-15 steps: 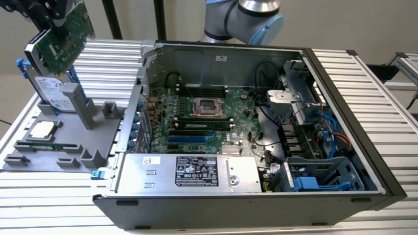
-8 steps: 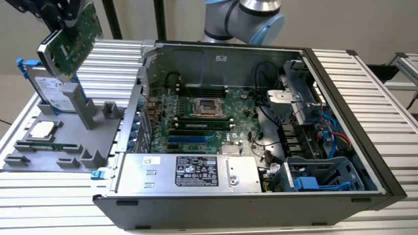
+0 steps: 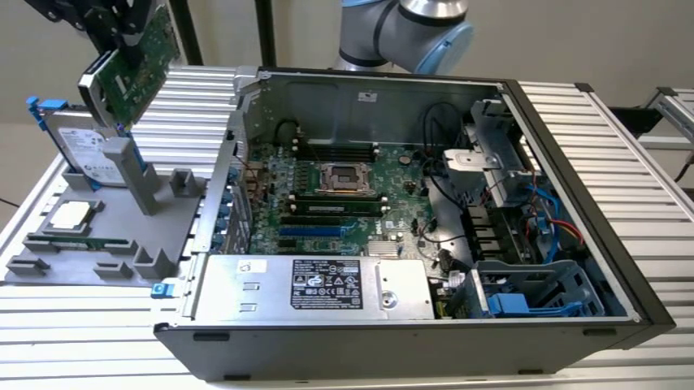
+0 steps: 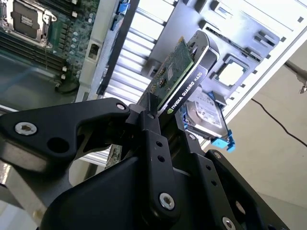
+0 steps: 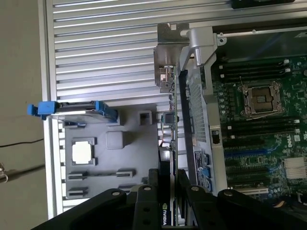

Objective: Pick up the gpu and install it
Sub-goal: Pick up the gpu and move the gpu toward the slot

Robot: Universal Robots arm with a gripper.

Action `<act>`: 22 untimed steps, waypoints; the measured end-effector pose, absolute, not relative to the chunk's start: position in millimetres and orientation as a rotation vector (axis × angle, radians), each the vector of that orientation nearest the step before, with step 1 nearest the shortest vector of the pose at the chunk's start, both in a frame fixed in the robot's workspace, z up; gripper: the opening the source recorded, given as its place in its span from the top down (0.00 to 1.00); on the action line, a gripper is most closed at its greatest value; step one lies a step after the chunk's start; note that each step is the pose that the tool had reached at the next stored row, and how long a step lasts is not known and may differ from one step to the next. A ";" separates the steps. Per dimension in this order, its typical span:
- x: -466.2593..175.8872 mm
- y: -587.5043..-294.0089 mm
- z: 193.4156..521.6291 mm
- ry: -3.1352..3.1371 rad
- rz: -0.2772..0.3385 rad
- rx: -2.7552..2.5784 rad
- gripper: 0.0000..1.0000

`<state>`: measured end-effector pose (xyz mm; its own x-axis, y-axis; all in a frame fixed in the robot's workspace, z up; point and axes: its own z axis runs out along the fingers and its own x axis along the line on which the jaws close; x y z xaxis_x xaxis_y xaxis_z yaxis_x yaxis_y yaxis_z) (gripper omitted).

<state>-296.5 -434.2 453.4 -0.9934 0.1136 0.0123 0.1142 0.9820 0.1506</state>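
The gpu (image 3: 149, 58) is a green card with a black cooler. It hangs tilted in the air above the grey parts holder (image 3: 119, 244), at the exterior view's upper left and outside the case. My gripper (image 3: 122, 28) is shut on it. In the second wrist view the black fingers (image 4: 149, 125) clamp the gpu (image 4: 178, 79) by its edge. In the first wrist view the gpu (image 5: 169, 132) shows edge-on with its silver bracket (image 5: 168, 52) at the far end, and the gripper (image 5: 168, 178) pinches it. The motherboard (image 3: 331, 199) lies in the open computer case (image 3: 379, 341).
A silver hard drive with blue rails (image 3: 81, 146) stands upright in the holder just under the gpu. A processor chip (image 3: 71, 215) and a memory stick (image 3: 65, 241) lie in the holder too. The case's side wall (image 3: 223, 171) stands between holder and motherboard. A power supply (image 3: 314, 284) fills the case's near side.
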 end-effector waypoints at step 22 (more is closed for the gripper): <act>-269.1 -434.2 453.5 -3.118 -0.237 -0.180 1.00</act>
